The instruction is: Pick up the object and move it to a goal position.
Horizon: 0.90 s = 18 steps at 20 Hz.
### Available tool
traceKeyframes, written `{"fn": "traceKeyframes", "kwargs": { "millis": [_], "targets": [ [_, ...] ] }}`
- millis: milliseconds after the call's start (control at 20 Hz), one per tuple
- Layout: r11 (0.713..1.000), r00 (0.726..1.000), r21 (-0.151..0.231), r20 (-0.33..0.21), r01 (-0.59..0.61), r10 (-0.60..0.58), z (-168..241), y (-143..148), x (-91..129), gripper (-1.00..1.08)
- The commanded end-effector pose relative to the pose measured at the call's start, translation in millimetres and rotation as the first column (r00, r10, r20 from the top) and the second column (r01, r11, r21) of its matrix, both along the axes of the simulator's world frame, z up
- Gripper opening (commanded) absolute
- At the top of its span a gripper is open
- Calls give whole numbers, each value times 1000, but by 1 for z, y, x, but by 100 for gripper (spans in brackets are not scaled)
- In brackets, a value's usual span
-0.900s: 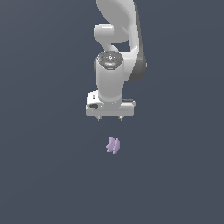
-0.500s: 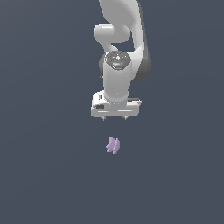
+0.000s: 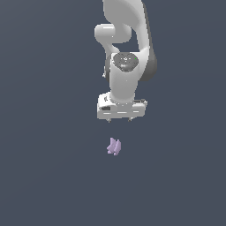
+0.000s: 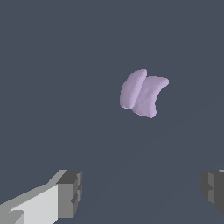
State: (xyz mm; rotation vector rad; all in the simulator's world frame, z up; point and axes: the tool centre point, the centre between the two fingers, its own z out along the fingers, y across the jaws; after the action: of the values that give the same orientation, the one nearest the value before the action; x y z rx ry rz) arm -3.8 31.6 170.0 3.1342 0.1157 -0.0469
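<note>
The object (image 3: 114,146) is a small pale lilac lumpy piece with rounded lobes, lying on the dark grey floor. It also shows in the wrist view (image 4: 142,92). My white gripper (image 3: 120,119) hangs above and behind it in the exterior view, apart from it, with only short finger stubs showing under the hand. In the wrist view my gripper (image 4: 142,192) is open and empty, its two grey fingertips (image 4: 70,194) set wide apart, and the object lies ahead of them, not between them.
The plain dark grey floor (image 3: 44,176) fills both views. The white arm (image 3: 126,39) rises above the gripper.
The arm has swung toward the exterior view's right. The object has not moved.
</note>
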Motion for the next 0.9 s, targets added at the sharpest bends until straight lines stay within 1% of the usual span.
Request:
{"fn": "traceKeyframes", "kwargs": {
  "millis": [0, 250, 400, 650, 850],
  "targets": [
    [1000, 1000, 1, 1, 19, -19, -3, -1, 4, 100],
    [996, 996, 3, 6, 93, -93, -16, -5, 20, 100],
    [988, 988, 5, 11, 156, -156, -28, -8, 33, 100],
    [963, 963, 6, 19, 270, -270, -51, -15, 56, 100],
    [943, 943, 6, 25, 332, -332, -66, -19, 68, 100]
  ]
}}
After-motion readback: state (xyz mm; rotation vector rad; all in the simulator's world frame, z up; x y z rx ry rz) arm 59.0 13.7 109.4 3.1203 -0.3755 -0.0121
